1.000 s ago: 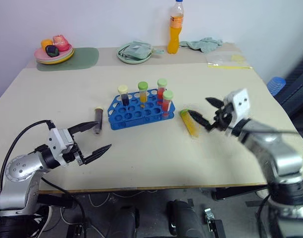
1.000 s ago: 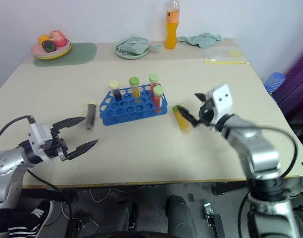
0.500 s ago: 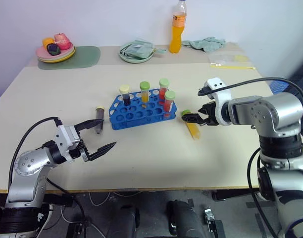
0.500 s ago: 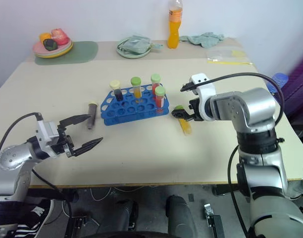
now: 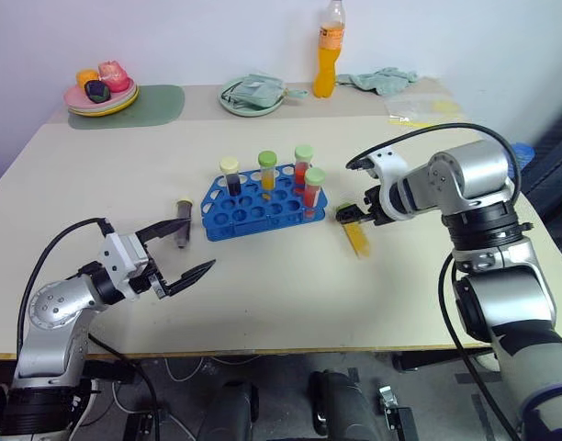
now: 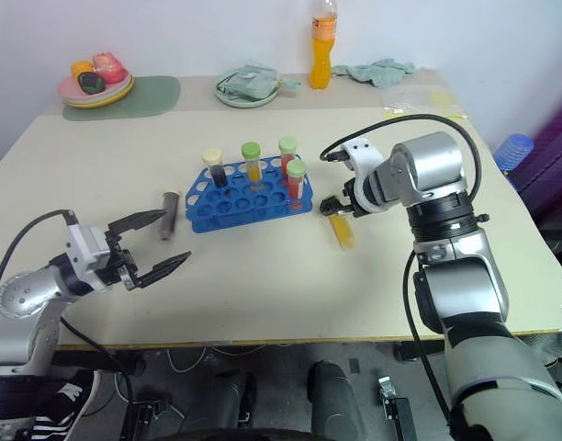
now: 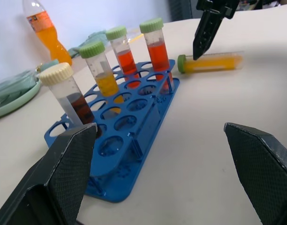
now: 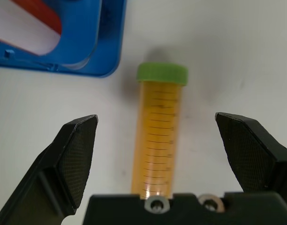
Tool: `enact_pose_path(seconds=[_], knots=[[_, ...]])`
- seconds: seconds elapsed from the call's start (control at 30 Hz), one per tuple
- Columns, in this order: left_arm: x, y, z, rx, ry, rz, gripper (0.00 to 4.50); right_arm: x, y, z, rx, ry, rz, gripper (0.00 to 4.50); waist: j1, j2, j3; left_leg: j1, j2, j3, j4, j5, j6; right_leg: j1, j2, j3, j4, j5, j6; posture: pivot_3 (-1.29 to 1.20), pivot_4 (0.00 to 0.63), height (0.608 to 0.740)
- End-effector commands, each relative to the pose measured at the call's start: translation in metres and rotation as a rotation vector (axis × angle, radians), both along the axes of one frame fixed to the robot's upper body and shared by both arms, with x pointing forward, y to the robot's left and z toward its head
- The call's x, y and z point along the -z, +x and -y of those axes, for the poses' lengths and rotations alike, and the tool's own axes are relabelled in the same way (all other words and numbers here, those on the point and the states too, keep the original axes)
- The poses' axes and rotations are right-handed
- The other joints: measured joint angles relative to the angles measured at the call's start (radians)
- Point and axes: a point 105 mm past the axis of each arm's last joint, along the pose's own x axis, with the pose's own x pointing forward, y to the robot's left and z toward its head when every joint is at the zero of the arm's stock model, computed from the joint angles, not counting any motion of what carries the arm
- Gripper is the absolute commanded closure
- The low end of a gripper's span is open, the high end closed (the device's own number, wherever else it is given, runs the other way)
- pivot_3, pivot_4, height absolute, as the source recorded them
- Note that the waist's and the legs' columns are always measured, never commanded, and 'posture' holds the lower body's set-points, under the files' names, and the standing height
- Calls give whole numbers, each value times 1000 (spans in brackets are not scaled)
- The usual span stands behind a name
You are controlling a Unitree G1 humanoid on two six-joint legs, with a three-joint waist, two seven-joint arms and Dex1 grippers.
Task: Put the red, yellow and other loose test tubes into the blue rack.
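Four capped tubes are standing upright in the blue rack [image 5: 263, 204] at the middle of the table [image 5: 290, 294]: a cream-capped dark one, a green-capped yellow one and two green-capped red ones. Just beside the rack's right end, a loose yellow test tube [image 5: 354, 230] with a green cap is lying flat on the table, its cap pointing toward the rack. The right gripper [image 5: 362, 213] is hanging over that tube's capped end with its black fingers [image 8: 73, 154] spread wide on either side of the tube, not touching it. To the left of the rack, a second loose tube with dark contents [image 5: 182, 220] is lying on the table, near the rack but apart from it. The left gripper [image 5: 187, 253] is hovering low over the table nearer the front edge, its fingers standing wide apart and holding nothing, pointing toward the rack.
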Motion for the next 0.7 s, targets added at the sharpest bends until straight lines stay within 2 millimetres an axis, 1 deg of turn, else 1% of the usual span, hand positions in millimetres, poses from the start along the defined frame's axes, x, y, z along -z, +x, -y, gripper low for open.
enact_pose_path(seconds=[0.03, 0.53, 0.63, 0.67, 0.7], knots=[[-12, -5, 0, -6, -1, 59, 0, -5, 0, -5, -20, 3, 8, 61, 0, 0, 0, 0, 0, 0, 0, 0, 0, 0, 0, 0, 0, 0, 0, 0, 150, 740], [-10, -13, 5, -30, -14, 63, 0, 18, 1, 1, 27, -46, -16, 61, -2, 0, 0, 0, 0, 0, 0, 0, 0, 0, 0, 0, 0, 0, 0, 0, 150, 740], [-11, -14, 4, -36, -15, 65, 0, 21, 1, 5, 36, -53, -17, 874, 0, 0, 0, 0, 0, 0, 0, 0, 0, 0, 0, 0, 0, 0, 0, 0, 150, 740], [-11, -14, 4, -37, -15, 65, 0, 22, 1, 5, 36, -54, -22, 1431, -1, 0, 0, 0, 0, 0, 0, 0, 0, 0, 0, 0, 0, 0, 0, 0, 150, 740], [-11, -14, 4, -38, -15, 65, 0, 23, 1, 6, 36, -55, -23, 1871, -2, 0, 0, 0, 0, 0, 0, 0, 0, 0, 0, 0, 0, 0, 0, 0, 150, 740]])
